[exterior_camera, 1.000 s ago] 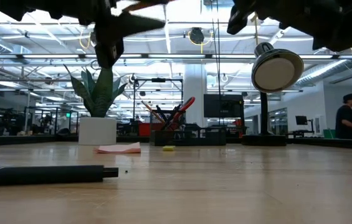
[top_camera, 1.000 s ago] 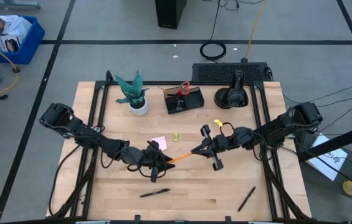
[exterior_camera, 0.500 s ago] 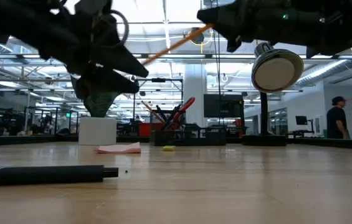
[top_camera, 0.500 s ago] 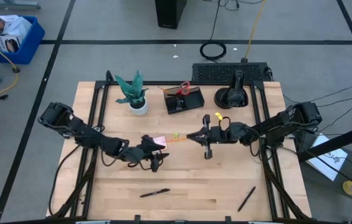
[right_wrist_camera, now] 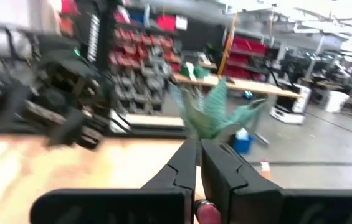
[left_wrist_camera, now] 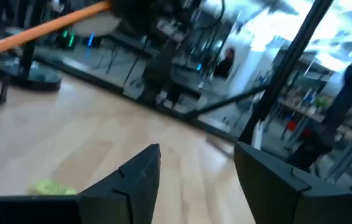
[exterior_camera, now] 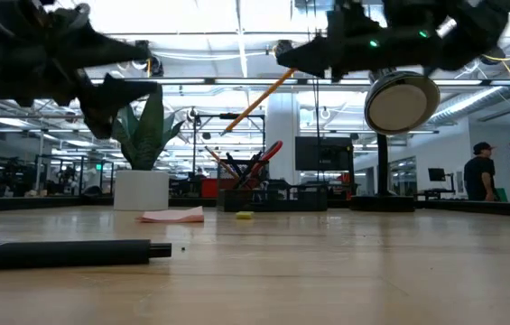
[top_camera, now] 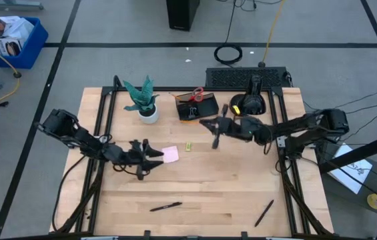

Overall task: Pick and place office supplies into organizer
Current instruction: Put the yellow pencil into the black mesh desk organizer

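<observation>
We see a grey concrete floor (top_camera: 141, 63) crossed by dark tape lines, a blue bin (top_camera: 13, 40) at far left and a coiled black cable (top_camera: 229, 54) beyond the wooden table (top_camera: 208, 193). Ceiling strip lights (exterior_camera: 236, 23) brighten the hall, where a person (exterior_camera: 481, 171) stands far right.

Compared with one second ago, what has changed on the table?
The left gripper let go of the pencil and pulled back leftward, open. The right gripper, shut on the pencil, carried it toward the organizer. Pad and pens stayed put.

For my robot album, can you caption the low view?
Right gripper carries the slim orange pencil toward the dark desk organizer.
</observation>
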`<state>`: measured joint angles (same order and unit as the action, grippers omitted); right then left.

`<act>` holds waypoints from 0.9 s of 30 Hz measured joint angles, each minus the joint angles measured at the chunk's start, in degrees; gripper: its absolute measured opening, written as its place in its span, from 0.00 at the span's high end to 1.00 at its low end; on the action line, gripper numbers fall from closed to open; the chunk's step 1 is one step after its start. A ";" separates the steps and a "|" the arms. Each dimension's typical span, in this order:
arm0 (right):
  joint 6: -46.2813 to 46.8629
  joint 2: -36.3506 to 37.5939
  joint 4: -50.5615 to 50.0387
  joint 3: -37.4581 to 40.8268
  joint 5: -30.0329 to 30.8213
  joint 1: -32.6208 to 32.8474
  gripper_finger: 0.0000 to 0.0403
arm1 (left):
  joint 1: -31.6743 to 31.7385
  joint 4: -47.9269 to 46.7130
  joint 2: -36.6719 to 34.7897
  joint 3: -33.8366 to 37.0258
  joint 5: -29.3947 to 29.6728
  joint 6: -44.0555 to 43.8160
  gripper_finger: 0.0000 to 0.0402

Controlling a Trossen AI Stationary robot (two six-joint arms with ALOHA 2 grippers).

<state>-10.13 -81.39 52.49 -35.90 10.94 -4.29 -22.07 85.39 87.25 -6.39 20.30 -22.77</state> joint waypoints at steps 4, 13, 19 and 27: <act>-3.59 0.89 -17.02 -9.90 -0.07 -3.82 0.99 | -0.02 4.20 0.01 1.40 -1.00 2.26 0.48; -4.73 0.50 -38.75 -25.55 -3.22 -14.05 0.98 | -0.17 3.32 0.01 1.31 -0.97 3.66 0.49; -1.94 -4.03 -41.55 -28.24 -8.20 -19.12 0.98 | -0.12 4.07 0.01 1.31 -0.84 3.64 0.51; -2.16 -8.87 -41.62 -31.79 -11.84 -20.06 0.98 | -0.12 4.27 0.01 1.26 -0.75 3.64 0.51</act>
<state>-12.28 -90.26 10.87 -67.69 -0.90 -24.34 -22.20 89.67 87.26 -5.13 19.55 -19.14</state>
